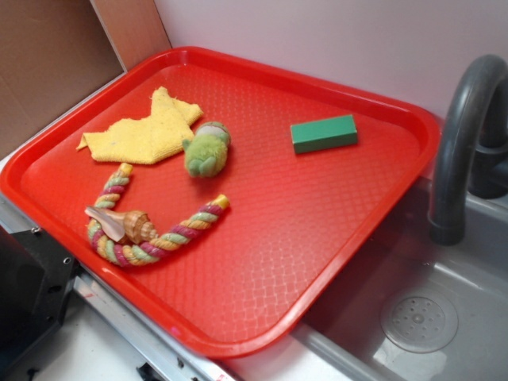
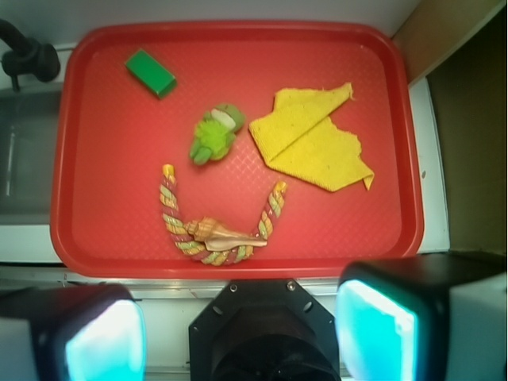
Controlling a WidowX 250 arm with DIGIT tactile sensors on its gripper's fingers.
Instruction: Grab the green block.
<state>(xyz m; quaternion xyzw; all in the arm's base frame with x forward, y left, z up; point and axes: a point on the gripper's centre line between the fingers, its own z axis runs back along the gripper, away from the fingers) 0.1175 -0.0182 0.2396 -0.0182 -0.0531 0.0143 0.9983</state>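
A red plastic tray (image 1: pixel 333 238) with a textured surface rests on the tabletop, one corner overhanging a grey sink (image 1: pixel 444 317) fitted with a dark grey curved faucet (image 1: pixel 464 135). The dark green rectangular block (image 1: pixel 323 132) lies flat on the tray near its far rim, on the faucet side, well apart from all other items and untouched. A fuzzy yellow-green plush toy (image 1: pixel 206 149) sits near the tray's centre, just beside a crumpled yellow cloth (image 1: pixel 143 133). A multicoloured braided rope (image 1: pixel 151 238), bent into a U, lies closer to the near rim, with a tan spiral seashell (image 1: pixel 123 225) resting on its curve.

In the wrist view, the hand (image 2: pixel 238 329) hangs above the tray's near edge, high over the scene; its two fingers (image 2: pixel 377 325), with pale teal pads, stand spread wide apart with nothing between them. The exterior view shows only a dark shape at its lower left corner, possibly part of the robot.
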